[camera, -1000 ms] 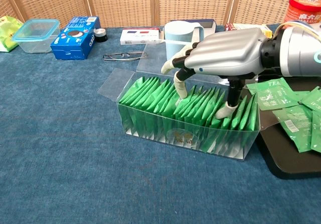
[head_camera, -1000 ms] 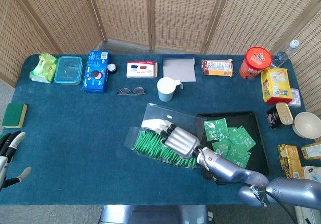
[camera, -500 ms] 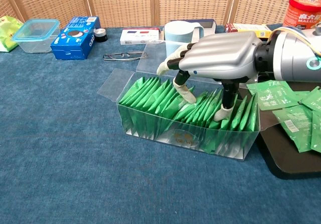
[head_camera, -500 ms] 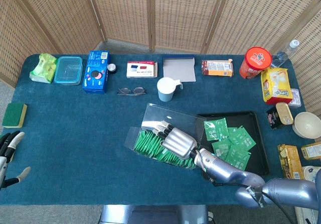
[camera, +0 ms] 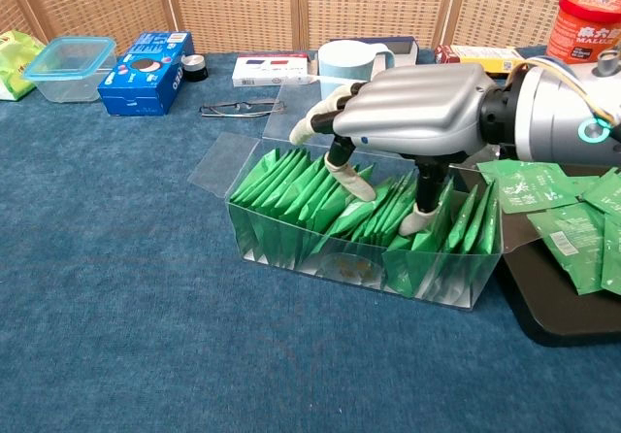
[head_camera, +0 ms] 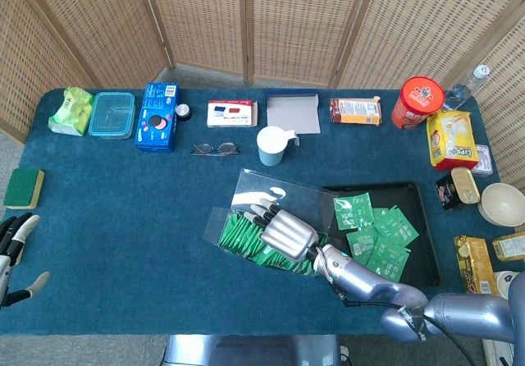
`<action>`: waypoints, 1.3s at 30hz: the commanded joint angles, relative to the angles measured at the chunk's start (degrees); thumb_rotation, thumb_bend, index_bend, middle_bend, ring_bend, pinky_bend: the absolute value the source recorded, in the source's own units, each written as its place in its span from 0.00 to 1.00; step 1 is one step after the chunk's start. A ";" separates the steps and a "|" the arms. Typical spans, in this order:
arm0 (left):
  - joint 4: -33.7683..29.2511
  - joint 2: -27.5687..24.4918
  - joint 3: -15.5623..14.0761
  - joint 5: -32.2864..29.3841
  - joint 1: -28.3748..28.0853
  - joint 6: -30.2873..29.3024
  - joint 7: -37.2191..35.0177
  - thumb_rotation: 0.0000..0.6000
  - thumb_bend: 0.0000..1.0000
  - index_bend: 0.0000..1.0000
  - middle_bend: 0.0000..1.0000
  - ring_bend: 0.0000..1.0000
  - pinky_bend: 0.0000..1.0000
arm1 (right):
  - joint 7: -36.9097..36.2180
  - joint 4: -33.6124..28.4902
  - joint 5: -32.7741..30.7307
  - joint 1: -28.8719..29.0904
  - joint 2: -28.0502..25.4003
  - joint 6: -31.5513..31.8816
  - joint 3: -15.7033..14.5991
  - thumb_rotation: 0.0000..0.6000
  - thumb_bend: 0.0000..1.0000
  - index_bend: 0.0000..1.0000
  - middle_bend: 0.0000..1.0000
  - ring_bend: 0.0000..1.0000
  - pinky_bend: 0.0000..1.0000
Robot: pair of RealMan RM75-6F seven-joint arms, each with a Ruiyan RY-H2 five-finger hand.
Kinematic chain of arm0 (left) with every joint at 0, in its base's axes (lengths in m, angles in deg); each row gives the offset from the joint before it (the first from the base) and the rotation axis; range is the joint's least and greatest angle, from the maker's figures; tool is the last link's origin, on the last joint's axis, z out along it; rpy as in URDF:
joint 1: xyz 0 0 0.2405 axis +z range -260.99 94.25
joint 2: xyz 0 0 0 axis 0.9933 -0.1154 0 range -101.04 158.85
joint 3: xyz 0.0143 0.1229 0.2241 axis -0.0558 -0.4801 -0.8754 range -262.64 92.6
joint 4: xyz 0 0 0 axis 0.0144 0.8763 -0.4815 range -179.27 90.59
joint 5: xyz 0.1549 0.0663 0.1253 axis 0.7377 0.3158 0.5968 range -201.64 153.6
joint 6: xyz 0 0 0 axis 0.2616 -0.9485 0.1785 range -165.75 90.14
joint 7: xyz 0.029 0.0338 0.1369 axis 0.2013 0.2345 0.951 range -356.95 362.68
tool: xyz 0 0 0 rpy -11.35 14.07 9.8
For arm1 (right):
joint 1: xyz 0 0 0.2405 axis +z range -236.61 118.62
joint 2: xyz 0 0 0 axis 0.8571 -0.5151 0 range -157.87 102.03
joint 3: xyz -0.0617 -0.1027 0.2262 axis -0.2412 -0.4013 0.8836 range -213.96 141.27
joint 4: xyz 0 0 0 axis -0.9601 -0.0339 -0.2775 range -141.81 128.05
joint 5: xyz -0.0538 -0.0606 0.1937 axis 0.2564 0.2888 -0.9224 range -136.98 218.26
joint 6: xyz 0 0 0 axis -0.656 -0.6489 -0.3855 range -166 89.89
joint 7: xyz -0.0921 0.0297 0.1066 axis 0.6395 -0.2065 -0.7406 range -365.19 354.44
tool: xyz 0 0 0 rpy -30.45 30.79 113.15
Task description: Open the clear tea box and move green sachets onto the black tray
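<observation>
The clear tea box [camera: 291, 249] lies open at the table's middle, its lid [head_camera: 271, 189] folded back, packed with green sachets [camera: 281, 181]. My right hand [camera: 417, 113] hovers over the box with fingertips [camera: 347, 179] and thumb pushed down among the sachets, a bunch leaning between them; whether it grips them is unclear. From the head view the right hand [head_camera: 287, 231] covers the box's right half. The black tray [head_camera: 418, 194] lies right of the box with several green sachets [head_camera: 377, 226] on it. At the table's near left edge, my left hand [head_camera: 12, 255] holds nothing, fingers apart.
A white cup [head_camera: 272, 145] and glasses [head_camera: 215, 148] stand behind the box. Boxes, a plastic container [head_camera: 111, 113] and a red can [head_camera: 417, 101] line the far edge. Snack packs and a bowl [head_camera: 502, 203] crowd the right side. A sponge [head_camera: 24, 187] lies far left.
My right hand has slid a little left along the box; the sachets between thumb and fingers now lean and bunch. The left hand has not moved.
</observation>
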 commanded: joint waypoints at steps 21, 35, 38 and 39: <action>0.63 0.24 0.10 -0.02 0.00 -0.07 -0.42 1.00 0.22 0.05 0.05 0.00 0.22 | 1.39 0.92 -1.59 -0.75 2.11 2.45 0.63 1.00 0.29 0.67 0.15 0.09 0.03; 0.47 0.28 0.15 0.03 -0.13 0.05 -0.11 1.00 0.22 0.05 0.04 0.00 0.22 | -1.29 -0.03 -0.88 -1.71 0.87 3.86 1.17 1.00 0.31 0.71 0.18 0.11 0.03; 0.44 0.29 0.15 0.09 -0.17 0.08 -0.07 1.00 0.22 0.05 0.04 0.00 0.22 | -2.07 -0.52 -0.60 -2.19 0.18 4.60 1.33 1.00 0.31 0.72 0.18 0.11 0.03; 0.43 0.30 0.15 0.10 -0.17 0.07 -0.08 1.00 0.22 0.05 0.04 0.00 0.22 | -2.49 -0.81 -0.57 -2.47 -0.18 4.98 1.40 1.00 0.31 0.72 0.18 0.11 0.03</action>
